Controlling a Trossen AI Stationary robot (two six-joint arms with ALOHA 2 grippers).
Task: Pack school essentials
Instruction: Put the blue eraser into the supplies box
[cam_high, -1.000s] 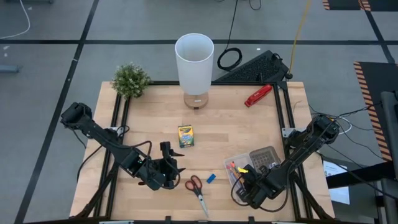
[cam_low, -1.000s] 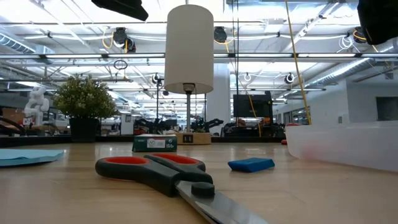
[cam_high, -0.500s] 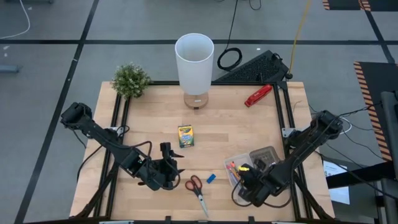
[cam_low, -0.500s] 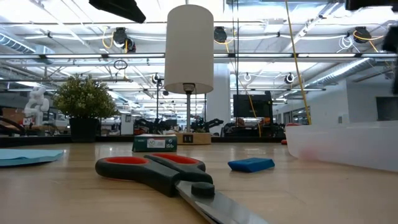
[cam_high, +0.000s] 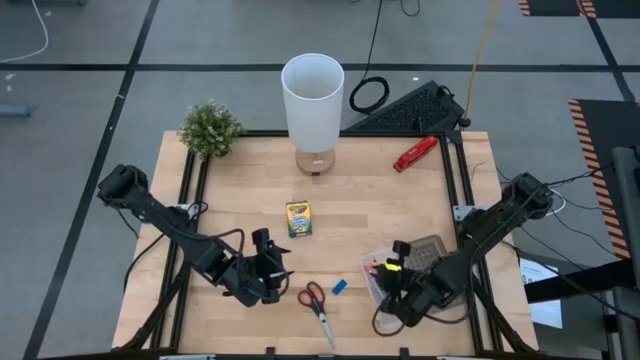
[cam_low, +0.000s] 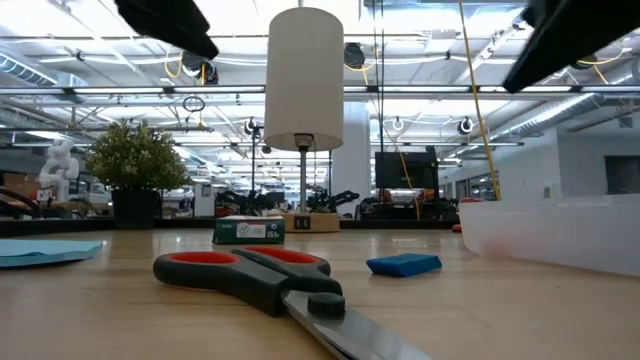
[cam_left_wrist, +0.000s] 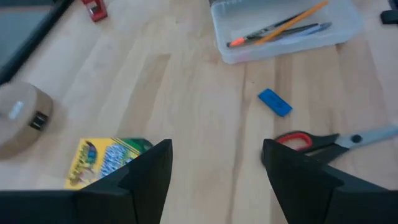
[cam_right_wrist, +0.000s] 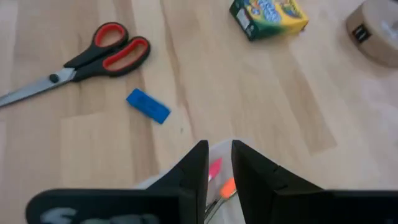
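Hovering well above the table's front-left, the left gripper (cam_high: 268, 262) has jaws spread wide w/ nothing between them. Right gripper (cam_high: 392, 272) sits above the clear tray (cam_high: 428, 248) at front-right, fingers nearly shut, only a thin slit, holding nothing I can make out.

Key relation: red-handled scissors (cam_high: 316, 303) lie between the two arms, just beside the left gripper on its tray side, closer to it than to the right one. Long axis runs diagonal, red handles up toward table centre, blades pointing to the front edge. Tiny blue eraser (cam_high: 339, 286) is just beside the handles, tray side, not touching, abt midway between both grippers.

Crayon box (cam_high: 298, 218) lies further back toward the lamp base (cam_high: 313, 160), well apart from both grippers, nearer the left.

Pencils (cam_left_wrist: 280, 26) already lie in the tray, per left wrist view.

Judgement: left arm is better placed for scissors or crayons; its wide jaws would need to cross the scissors' axis at the handles/pivot. Eraser is either arm's; the right gripper would have to open first.
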